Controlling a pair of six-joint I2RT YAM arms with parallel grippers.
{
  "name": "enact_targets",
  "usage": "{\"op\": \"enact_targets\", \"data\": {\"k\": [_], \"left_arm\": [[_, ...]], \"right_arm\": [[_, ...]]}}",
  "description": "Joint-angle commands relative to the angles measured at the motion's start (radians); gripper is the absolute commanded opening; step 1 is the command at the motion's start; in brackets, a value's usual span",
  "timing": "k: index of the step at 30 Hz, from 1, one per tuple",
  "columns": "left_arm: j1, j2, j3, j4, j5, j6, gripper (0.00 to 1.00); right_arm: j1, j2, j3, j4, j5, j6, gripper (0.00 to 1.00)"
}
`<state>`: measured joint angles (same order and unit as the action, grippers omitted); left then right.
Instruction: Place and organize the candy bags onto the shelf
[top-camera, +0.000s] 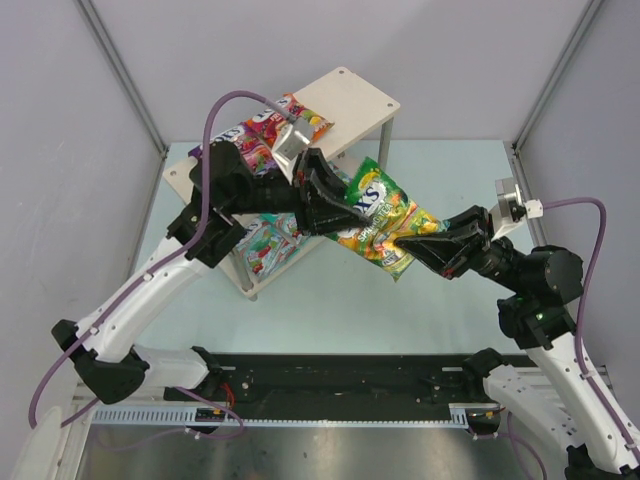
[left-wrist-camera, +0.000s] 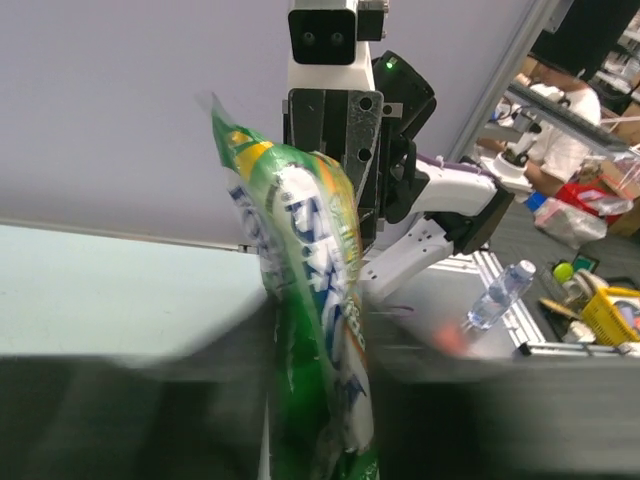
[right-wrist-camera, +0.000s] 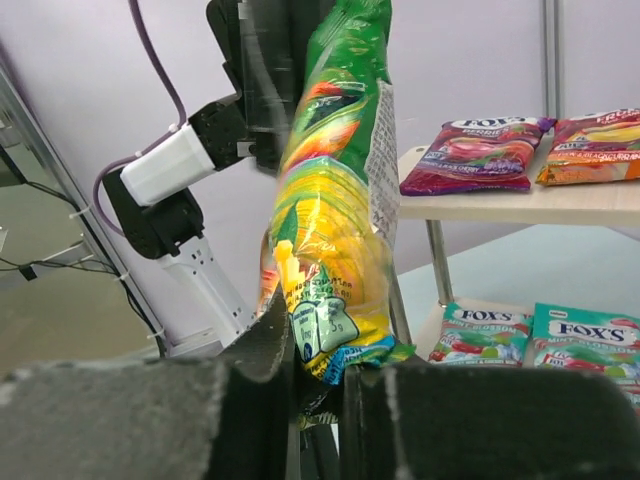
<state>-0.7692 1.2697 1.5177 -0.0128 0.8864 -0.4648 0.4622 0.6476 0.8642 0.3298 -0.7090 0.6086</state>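
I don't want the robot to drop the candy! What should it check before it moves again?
1. Right gripper pinching the green-yellow bag: ok, its fingers are closed on the bag's bottom edge.
2. Left gripper holding the other end: no, it is opening.
3. Bag lifted off the table: ok, it hangs between the two arms.
4. Room on the shelf: ok, one end of the top board is bare wood.
5. Purple bag and red-orange bag lying flat on top, teal bags below: ok.
6. Bag's path to the shelf free of the left arm: cannot tell.
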Motion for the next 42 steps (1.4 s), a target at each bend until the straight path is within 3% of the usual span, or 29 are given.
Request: {"op": "enact_targets", "data": {"k": [1,2,4,8,11,14,21,25,36,42], "left_arm": [[0.001,-0.069,-0.005,-0.03,-0.076,0.046,0.69],[0.001,-0.088,0.005,-0.058,-0.113,0.086,0.99],[0.002,-0.115,0.028,-0.148,-0.209,0.132,1.0],[0.007,-0.196,0.09,-0.252,-0.561,0.234,1.0],[0.007,-0.259,0.108,-0.302,-0.732,0.279,1.0],[0.007,-0.303,0.102,-0.328,-0.811,0.299,1.0],[0.007,-0.334,0.082,-0.352,-0.83,0.305,1.0],[0.007,-0.339,0.088,-0.366,-0.833,0.318,1.0],[0.007,-0.351,0.079,-0.389,-0.857,0.344,1.0],[0.007,-0.355,0.07,-0.388,-0.859,0.345,1.0]], "right_arm": [[0.0,-0.017,0.006,0.045,0.032,-0.003,0.04],[0.001,-0.019,0.006,0.038,0.039,-0.006,0.04],[0.001,-0.019,0.006,0.022,0.063,-0.015,0.04],[0.001,-0.019,0.007,-0.014,0.155,-0.041,0.04],[0.0,-0.002,0.018,-0.034,0.262,-0.059,0.02],[0.003,0.091,0.094,-0.074,0.348,-0.089,0.02],[-0.01,0.401,0.35,-0.109,0.509,-0.148,0.0],[-0.033,0.651,0.548,-0.152,0.462,-0.184,0.0],[-0.095,1.065,1.043,-0.248,0.382,-0.182,0.0],[-0.1,1.23,1.228,-0.325,0.364,-0.178,0.0]]}}
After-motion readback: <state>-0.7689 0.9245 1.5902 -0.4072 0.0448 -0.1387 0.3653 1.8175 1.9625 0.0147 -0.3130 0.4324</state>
